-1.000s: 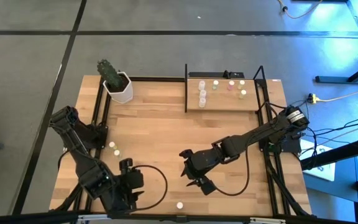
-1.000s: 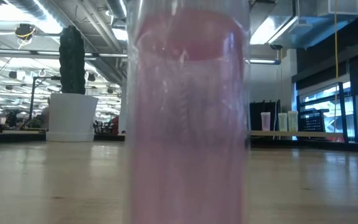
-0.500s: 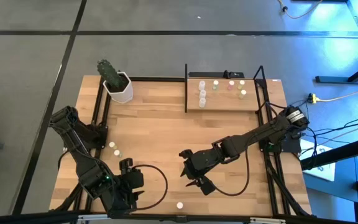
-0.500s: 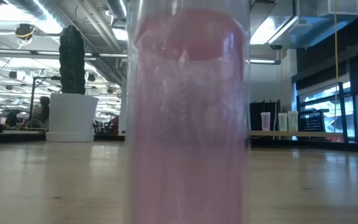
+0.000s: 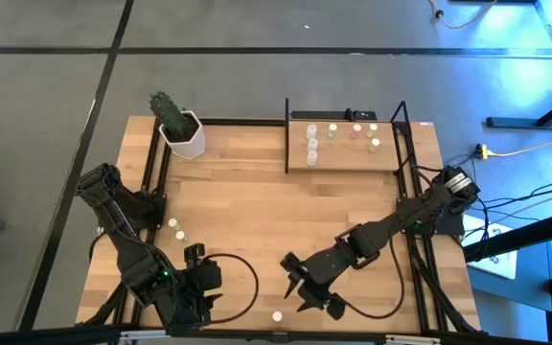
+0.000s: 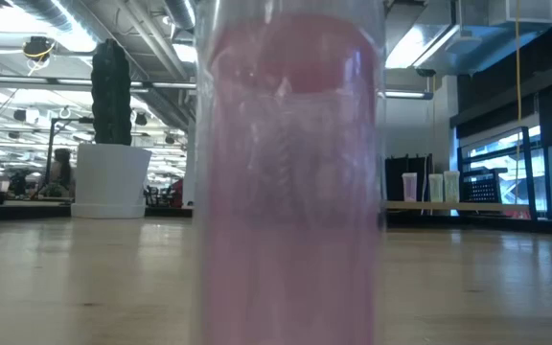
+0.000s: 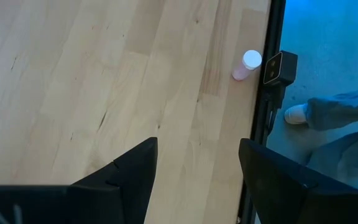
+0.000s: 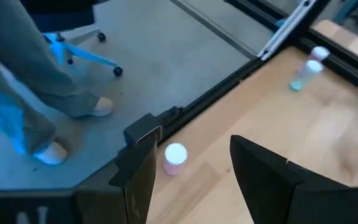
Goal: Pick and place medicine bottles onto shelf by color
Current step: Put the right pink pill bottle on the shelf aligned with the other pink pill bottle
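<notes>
Bottle (image 8: 175,158) (white cap, pinkish body)

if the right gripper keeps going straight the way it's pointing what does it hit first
Probably the pink bottle standing at the table's near edge. The right gripper, open, points toward it, and it sits between the fingers in the right wrist view. Depth is unclear.

Pale pink bottle (image 7: 247,64), light-wood tabletop (image 7: 104,93)

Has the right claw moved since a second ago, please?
Yes. The right claw has moved away from the shelf, toward the pink bottle at the near table edge.
</notes>
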Tool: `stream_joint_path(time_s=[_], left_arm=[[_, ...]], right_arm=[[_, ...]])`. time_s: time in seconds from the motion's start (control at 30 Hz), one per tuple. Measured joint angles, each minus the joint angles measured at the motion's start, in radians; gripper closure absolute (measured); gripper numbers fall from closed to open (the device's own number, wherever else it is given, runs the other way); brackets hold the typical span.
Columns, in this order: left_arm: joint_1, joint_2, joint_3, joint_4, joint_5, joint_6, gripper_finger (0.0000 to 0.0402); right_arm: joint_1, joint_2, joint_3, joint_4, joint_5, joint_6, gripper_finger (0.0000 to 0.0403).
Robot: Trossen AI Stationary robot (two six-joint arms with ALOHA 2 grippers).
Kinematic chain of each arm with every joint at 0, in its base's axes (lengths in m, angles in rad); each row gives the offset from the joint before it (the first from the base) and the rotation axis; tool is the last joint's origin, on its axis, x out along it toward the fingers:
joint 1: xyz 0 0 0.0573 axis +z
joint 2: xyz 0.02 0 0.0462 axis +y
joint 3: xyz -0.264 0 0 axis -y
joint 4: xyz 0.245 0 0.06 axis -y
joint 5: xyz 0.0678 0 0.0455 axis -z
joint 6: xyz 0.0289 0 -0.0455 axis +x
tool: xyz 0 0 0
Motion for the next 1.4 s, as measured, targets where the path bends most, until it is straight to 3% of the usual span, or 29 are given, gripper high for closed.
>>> stream_joint_path(time_s=[0.53, 0.77, 1.03, 1.4], left_arm=[[0.0, 0.0, 0.0, 0.0, -0.001, 0.0, 0.0182], [0.0, 0.0, 0.0, 0.0, -0.002, 0.0, 0.0182], [0.0, 0.0, 0.0, 0.0, -0.002, 0.0, 0.0182], [0.0, 0.0, 0.0, 0.0, -0.002, 0.0, 0.0182]], right_arm=[[0.01, 0.069, 0.0, 0.115, 0.133, -0.03, 0.0196], [0.012, 0.084, 0.0, 0.108, 0.115, -0.024, 0.0196], [-0.003, 0.135, 0.0, 0.11, -0.01, 0.001, 0.0196], [-0.009, 0.15, 0.0, 0.131, -0.013, 0.001, 0.0196]])
